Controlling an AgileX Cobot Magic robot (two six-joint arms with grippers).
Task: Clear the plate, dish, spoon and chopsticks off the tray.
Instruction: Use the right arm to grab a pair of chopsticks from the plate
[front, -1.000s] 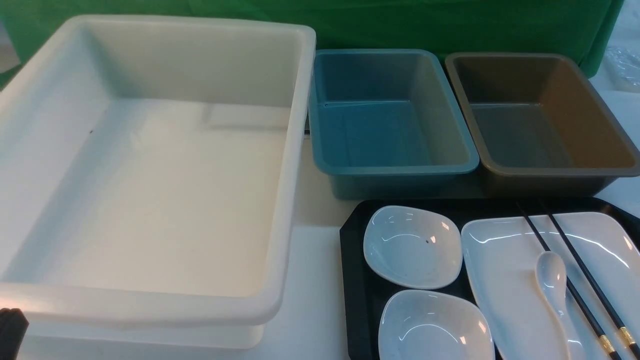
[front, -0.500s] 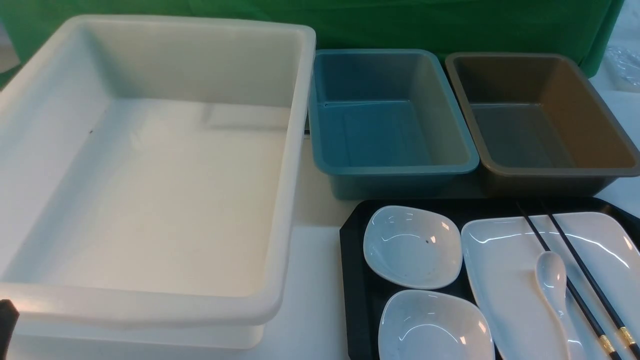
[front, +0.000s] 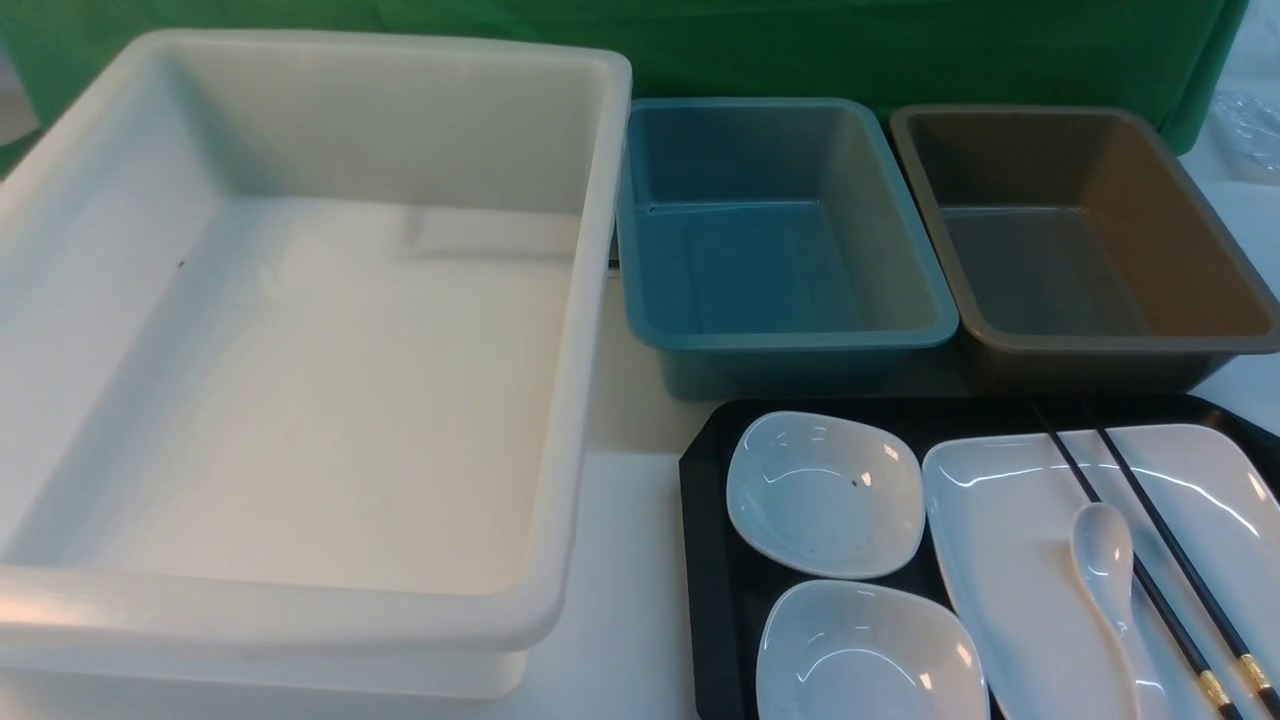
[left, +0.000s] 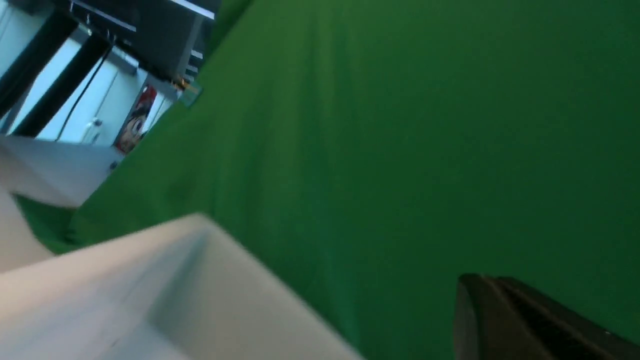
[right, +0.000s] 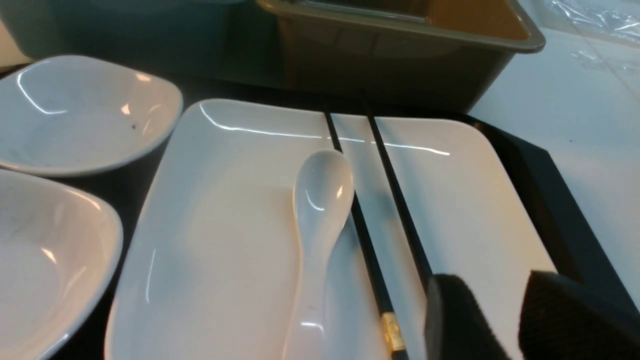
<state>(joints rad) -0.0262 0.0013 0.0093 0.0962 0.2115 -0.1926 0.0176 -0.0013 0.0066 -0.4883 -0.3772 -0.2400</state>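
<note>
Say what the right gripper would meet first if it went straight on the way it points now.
Most likely the plate, on its bare stretch just beside the chopsticks. The right gripper, open, points forward and down at that part. Depth is unclear, so the nearer chopstick could be touched first.

left claw (left: 492, 310) slipped out of the front view's lower-left corner, now unseen there
</note>
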